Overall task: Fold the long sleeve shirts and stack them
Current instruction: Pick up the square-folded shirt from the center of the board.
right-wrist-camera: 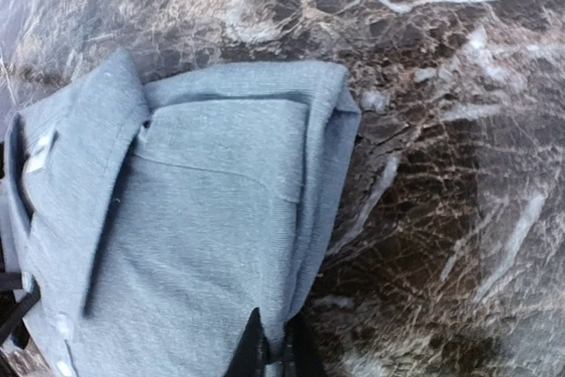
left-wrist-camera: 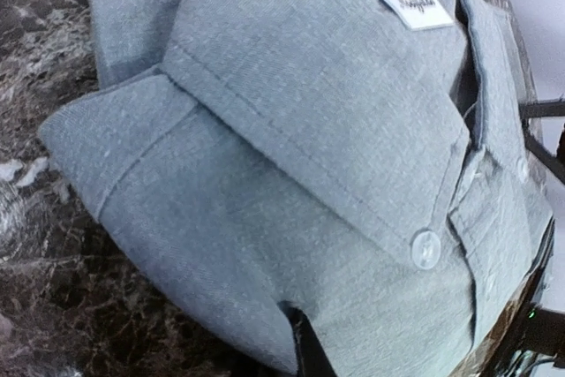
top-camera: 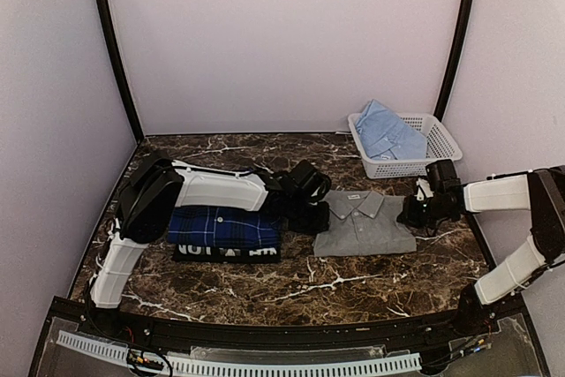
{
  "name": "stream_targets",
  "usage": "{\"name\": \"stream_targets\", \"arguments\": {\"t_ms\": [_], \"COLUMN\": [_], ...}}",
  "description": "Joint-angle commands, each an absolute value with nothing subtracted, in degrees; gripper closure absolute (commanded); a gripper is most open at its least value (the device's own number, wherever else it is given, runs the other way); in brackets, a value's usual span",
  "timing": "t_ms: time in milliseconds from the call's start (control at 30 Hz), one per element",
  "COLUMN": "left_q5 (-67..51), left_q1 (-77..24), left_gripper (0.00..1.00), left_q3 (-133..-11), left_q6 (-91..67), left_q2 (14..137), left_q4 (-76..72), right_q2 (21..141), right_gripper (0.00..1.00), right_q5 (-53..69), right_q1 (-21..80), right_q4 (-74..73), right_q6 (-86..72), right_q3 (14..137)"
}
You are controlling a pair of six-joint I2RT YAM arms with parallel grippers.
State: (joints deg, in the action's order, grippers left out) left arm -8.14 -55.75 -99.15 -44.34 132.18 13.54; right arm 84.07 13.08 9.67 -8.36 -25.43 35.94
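The plain grey shirt point(top-camera: 364, 223) lies folded, collar up, mid-table. My left gripper point(top-camera: 311, 216) is at its left edge. In the left wrist view the grey shirt point(left-wrist-camera: 291, 147) fills the frame and only one dark finger point(left-wrist-camera: 306, 355) shows, with cloth puckered at its tip. My right gripper point(top-camera: 415, 212) is at the shirt's right edge. In the right wrist view my right gripper point(right-wrist-camera: 275, 346) pinches the folded edge of the grey shirt point(right-wrist-camera: 203, 218). The navy plaid shirt point(top-camera: 222, 227) lies folded at the left, a black garment with white lettering under it, showing in front. The light blue shirt point(top-camera: 387, 132) lies in the basket.
The white lattice basket point(top-camera: 441, 143) stands at the back right, against the wall. The dark marble table point(top-camera: 291, 284) shows bare in front of both shirts. The left arm reaches over the plaid shirt's far edge.
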Motion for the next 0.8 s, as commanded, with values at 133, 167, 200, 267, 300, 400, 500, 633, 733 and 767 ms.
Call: {"name": "stream_targets", "arguments": {"t_ms": [133,167,200,267,300,400,500,633,733,767], "left_q5": [-9.75,-9.42,-9.19,-8.44,-8.02,-7.03,-6.14,-4.45,-3.14,-2.89], "left_q1": [-56.07,-56.14,-56.11,-56.08,-56.08,-56.07,-56.01,-55.87,-55.29,-55.15], "left_gripper": [1.0,1.0,1.0,1.0,1.0,1.0,1.0,1.0,1.0,1.0], "left_q3": [-101.82,-101.8,-101.72,-101.54,-101.53,-100.5,-99.08,-96.64,-94.5,-93.06], "left_q6": [-42.91,-42.64,-42.1,-41.35,-41.07,-40.05,-39.51,-39.09,-38.97,-39.01], "left_q2": [126.82,125.53,124.82,122.7,121.31,118.18,114.07,109.74,106.74,105.06], "left_q4": [14.94,15.47,15.78,16.95,17.77,19.0,19.76,21.38,22.72,22.96], "right_q2": [73.25,71.89,70.71,68.4,67.39,64.73,63.06,61.71,62.26,62.85], "right_gripper": [1.0,1.0,1.0,1.0,1.0,1.0,1.0,1.0,1.0,1.0], "right_q5": [17.41,17.64,17.89,18.52,18.62,18.76,19.06,19.24,18.65,18.23], "right_q1": [10.72,10.91,11.01,11.48,12.05,13.69,15.39,18.19,21.74,23.16], "right_q4": [-12.0,-12.64,-13.16,-14.45,-15.17,-16.38,-16.97,-16.81,-15.17,-14.41], "right_q6": [-26.28,-26.37,-26.46,-26.76,-26.97,-28.17,-29.64,-32.1,-34.38,-35.17], "right_q3": [35.61,35.8,36.04,36.77,37.27,38.83,40.58,43.62,45.74,46.31]}}
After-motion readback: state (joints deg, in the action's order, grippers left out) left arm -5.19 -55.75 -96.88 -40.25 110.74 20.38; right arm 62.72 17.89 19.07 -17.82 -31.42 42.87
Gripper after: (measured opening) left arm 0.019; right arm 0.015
